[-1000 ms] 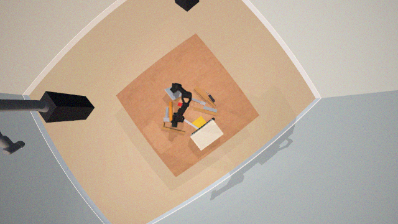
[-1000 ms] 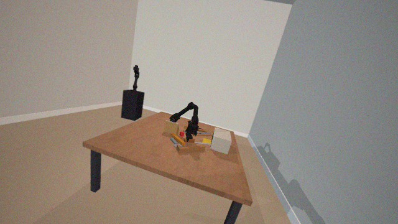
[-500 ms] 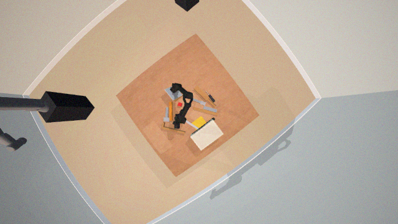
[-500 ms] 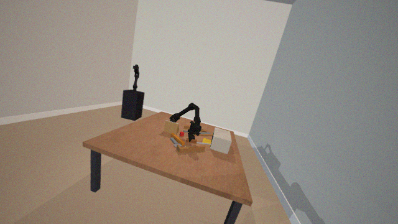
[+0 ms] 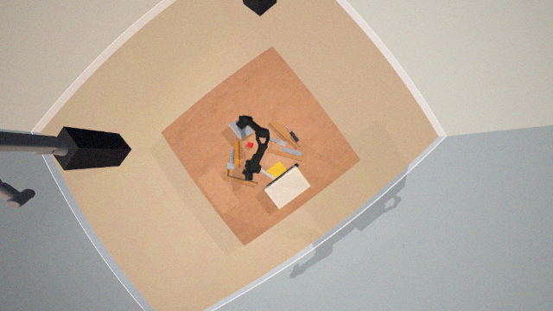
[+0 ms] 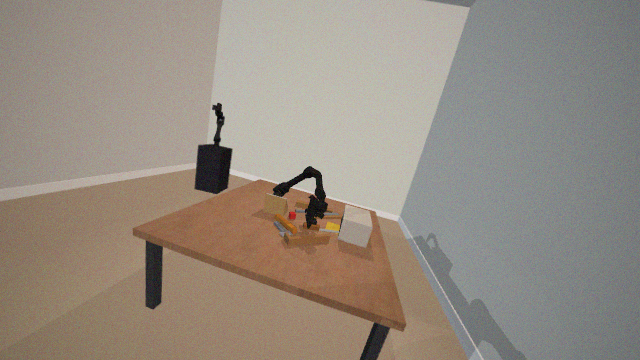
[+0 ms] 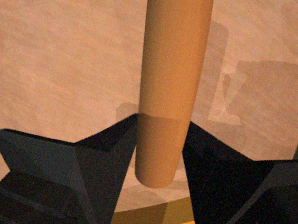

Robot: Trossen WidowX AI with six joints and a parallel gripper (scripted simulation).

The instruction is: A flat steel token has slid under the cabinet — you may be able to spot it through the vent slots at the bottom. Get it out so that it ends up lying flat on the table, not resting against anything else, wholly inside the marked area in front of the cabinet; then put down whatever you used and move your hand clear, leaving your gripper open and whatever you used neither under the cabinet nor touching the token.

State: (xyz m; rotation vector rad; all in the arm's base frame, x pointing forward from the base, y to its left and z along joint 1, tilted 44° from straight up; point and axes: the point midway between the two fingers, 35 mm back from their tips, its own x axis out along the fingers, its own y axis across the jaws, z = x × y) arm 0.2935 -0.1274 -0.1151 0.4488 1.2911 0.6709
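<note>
My gripper [image 5: 248, 175] [image 6: 311, 224] [image 7: 160, 121] is shut on the round orange-brown handle [image 7: 172, 60] of a tool, low over the table. A thin grey blade [image 5: 267, 173] [image 6: 326, 230], seemingly this tool's, points at the cabinet [image 5: 287, 187] [image 6: 356, 226] and runs along one side of the yellow marked area [image 5: 277, 168] [image 6: 333, 226]. Its far end is close to the cabinet's dark front edge; whether it goes under cannot be told. The steel token is not visible in any view.
A brown bar [image 5: 243, 180] [image 6: 307, 240] lies near the gripper. An orange bar [image 5: 237, 154] [image 6: 286, 223] and a grey tool [image 5: 232, 159] lie side by side. A red cube [image 5: 250, 145] [image 6: 292, 215] is nearer the arm's base. A wooden strip [image 5: 284, 135] and black-handled tool [image 5: 294, 136] lie beyond the arm.
</note>
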